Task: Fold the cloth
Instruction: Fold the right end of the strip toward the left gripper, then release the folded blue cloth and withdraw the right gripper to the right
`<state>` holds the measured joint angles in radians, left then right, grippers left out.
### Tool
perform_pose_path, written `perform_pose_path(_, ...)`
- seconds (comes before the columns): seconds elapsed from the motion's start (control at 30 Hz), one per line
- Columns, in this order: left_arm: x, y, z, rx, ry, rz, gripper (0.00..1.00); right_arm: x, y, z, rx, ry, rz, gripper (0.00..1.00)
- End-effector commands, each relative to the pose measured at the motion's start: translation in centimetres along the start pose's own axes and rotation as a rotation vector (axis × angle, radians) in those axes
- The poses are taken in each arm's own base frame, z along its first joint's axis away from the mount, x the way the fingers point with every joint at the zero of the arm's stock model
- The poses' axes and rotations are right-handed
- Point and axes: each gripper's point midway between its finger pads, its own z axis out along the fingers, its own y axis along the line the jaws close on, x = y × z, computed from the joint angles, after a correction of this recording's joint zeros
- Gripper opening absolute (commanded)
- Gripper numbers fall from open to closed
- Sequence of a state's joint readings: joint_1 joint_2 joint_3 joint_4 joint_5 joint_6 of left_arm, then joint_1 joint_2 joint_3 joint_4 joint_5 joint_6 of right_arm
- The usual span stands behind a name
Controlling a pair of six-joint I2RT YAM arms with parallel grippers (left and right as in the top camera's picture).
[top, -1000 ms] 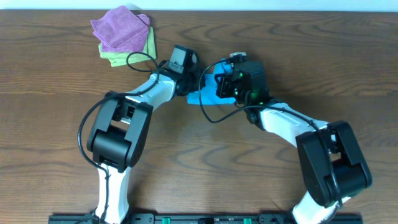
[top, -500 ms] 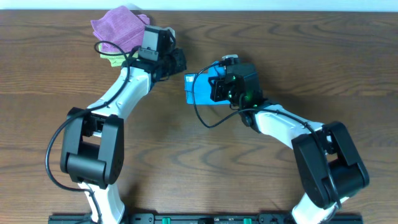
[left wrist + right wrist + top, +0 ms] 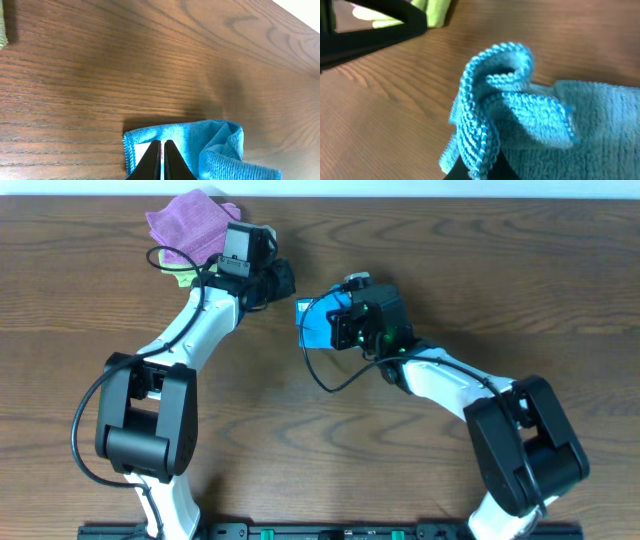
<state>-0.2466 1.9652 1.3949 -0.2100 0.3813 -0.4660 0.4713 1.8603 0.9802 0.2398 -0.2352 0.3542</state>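
Overhead, right tool [image 3: 337, 330] apparently pinches the cloth [image 3: 315, 326]; left tool [image 3: 283, 280], pressed together, beside purple cloth [image 3: 190, 225].

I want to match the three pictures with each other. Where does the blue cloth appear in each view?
Overhead: the blue cloth is just above the centre, partly hidden by the right arm's black wrist.
Left wrist: it lies at the bottom edge, from the centre towards the right.
Right wrist: it fills the centre and the right side, with a bunched edge raised.
Shared landmark: the dark wooden table lies under it in all three.
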Motion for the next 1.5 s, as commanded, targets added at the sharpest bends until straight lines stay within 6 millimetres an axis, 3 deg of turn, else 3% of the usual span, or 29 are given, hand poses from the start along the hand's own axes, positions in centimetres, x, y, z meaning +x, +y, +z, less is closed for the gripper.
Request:
perform_pose_path(0.0,-1.6,-0.5,-1.0,-0.004,-0.046,0.030,0.06,-0.2,0.6,1.2,-0.011,0.023,-0.034,0.01)
perform_pose_path(0.3,-2.4,0.6,-1.4,-0.017,-0.062,0.009,0.06,1.0,0.6,2.2,-0.010,0.089,-0.024,0.04)
perform_pose_path(0.4,-2.9,1.4,-1.7,-0.024,-0.071,-0.003,0.06,1.3,1.2,2.3,-0.024,0.093,-0.039,0.09)
perform_pose_path(0.63,-3.4,2.2,-2.0,-0.033,-0.082,-0.018,0.06,1.8,3.6,2.7,-0.065,0.090,-0.075,0.33)
perform_pose_path(0.9,-3.5,2.3,-2.1,-0.035,-0.083,-0.019,0.06,2.7,5.8,2.8,-0.124,0.109,-0.094,0.38)
perform_pose_path(1.03,-3.7,2.6,-2.2,-0.038,-0.087,-0.025,0.06,2.3,5.7,2.7,-0.124,0.103,-0.091,0.40)
perform_pose_path(1.17,-3.4,3.1,-2.5,-0.044,-0.072,-0.038,0.09,0.4,5.0,1.7,-0.118,0.060,-0.080,0.49)
perform_pose_path(1.3,-2.9,3.2,-4.1,-0.058,-0.043,-0.060,0.30,-4.6,2.7,-1.6,-0.082,-0.050,-0.049,0.56)
perform_pose_path(1.33,-2.8,3.1,-4.5,-0.052,-0.037,-0.064,0.36,-5.8,1.9,-2.7,-0.076,-0.072,-0.036,0.62)
perform_pose_path(1.4,-2.5,2.8,-5.4,-0.042,-0.021,-0.074,0.45,-7.3,0.8,-4.7,-0.088,-0.093,-0.010,0.94)
perform_pose_path(1.47,-1.9,2.7,-6.3,-0.034,0.008,-0.092,0.55,-8.3,-0.4,-7.0,-0.106,-0.093,0.024,0.99)
